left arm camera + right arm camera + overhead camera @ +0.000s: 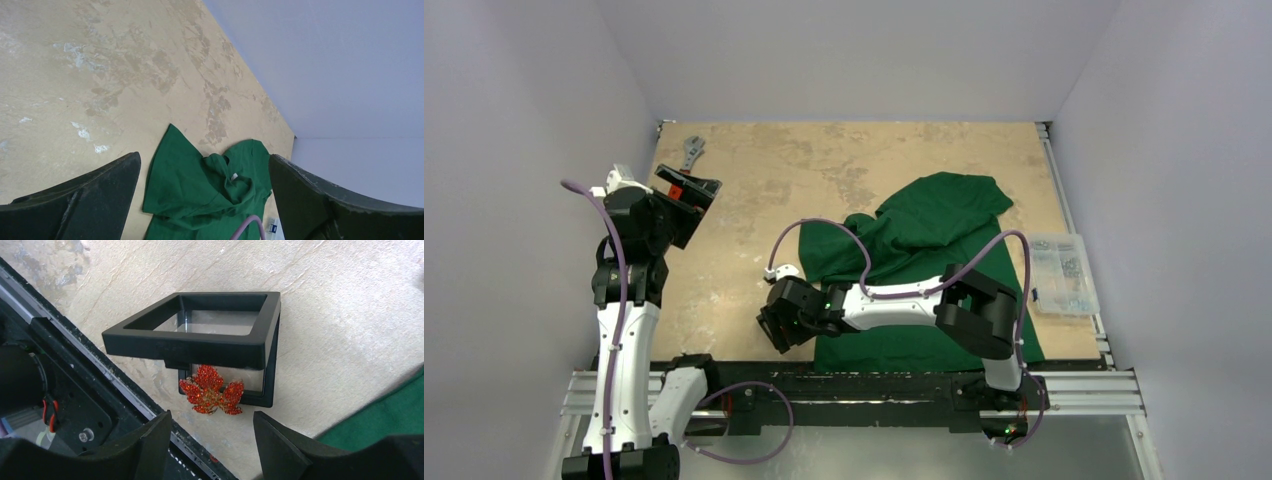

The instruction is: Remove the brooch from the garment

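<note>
Orange-red brooch found centre frame on lower panel of open black box, off green garment at lower right: removal judged done. Right gripper spread above, empty. Left gripper spread, parked upper left, clear of work.

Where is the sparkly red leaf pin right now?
In the right wrist view the brooch sits at the near edge of the open black case on the table, just ahead of the right gripper, left of the garment.
</note>
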You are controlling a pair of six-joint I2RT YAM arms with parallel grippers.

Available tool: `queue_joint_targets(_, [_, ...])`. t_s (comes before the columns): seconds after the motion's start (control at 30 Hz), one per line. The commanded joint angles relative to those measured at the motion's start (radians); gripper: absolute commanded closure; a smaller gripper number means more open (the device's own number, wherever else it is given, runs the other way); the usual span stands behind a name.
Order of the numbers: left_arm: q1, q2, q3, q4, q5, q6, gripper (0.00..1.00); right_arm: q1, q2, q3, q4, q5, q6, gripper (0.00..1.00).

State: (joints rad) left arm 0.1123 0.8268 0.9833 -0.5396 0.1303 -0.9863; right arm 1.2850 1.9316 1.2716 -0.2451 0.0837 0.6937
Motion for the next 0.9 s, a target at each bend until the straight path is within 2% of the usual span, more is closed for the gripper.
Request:
queue_joint_targets(0.0, [0.010, 0.000, 0.006, 0.037, 0.016, -0.014, 0.00, 0.008, 0.021, 0.045, -0.009, 0.031, 0.015, 0.35])
queue_joint_targets(0.37, [0.009, 0.007, 0.006, 0.041, 0.018, -0.012, 0.00, 0.023, 0.060, 0.077, -0.032, 0.053, 0.009, 0.35])
queue_joint_targets(0.8, [0.010, 0.003, 0.005, 0.040, 0.008, -0.013, 0.00, 0.030, 0.085, 0.077, -0.064, 0.124, -0.006, 0.43])
queue_joint_targets(0.87, [0.010, 0.004, 0.007, 0.039, 0.007, -0.013, 0.00, 0.030, 0.089, 0.069, -0.067, 0.117, -0.011, 0.47])
